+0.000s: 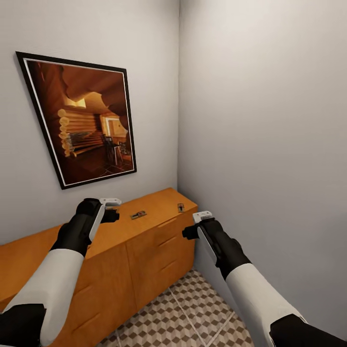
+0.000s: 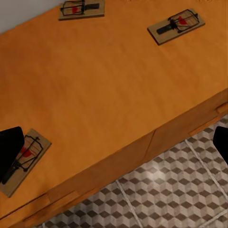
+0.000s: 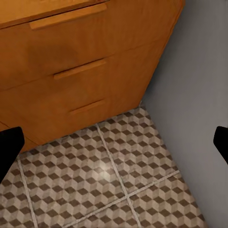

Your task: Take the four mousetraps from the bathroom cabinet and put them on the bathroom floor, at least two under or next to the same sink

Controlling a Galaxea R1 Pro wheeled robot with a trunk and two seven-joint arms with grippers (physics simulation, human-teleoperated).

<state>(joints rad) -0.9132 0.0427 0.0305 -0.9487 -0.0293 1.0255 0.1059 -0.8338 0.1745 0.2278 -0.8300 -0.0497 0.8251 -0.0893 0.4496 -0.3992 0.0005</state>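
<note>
The orange-brown cabinet stands against the left wall in a corner. Two mousetraps lie on its top, one near the middle and one by the far end. The left wrist view has three traps on the cabinet top: two far ones and a third right beside one finger. My left gripper hovers open above the top. My right gripper hangs open in front of the drawers, over the cube-patterned floor. The sink is out of view.
A framed picture hangs on the left wall above the cabinet. A plain grey wall closes the right side, leaving a narrow strip of tiled floor between it and the cabinet's drawer fronts.
</note>
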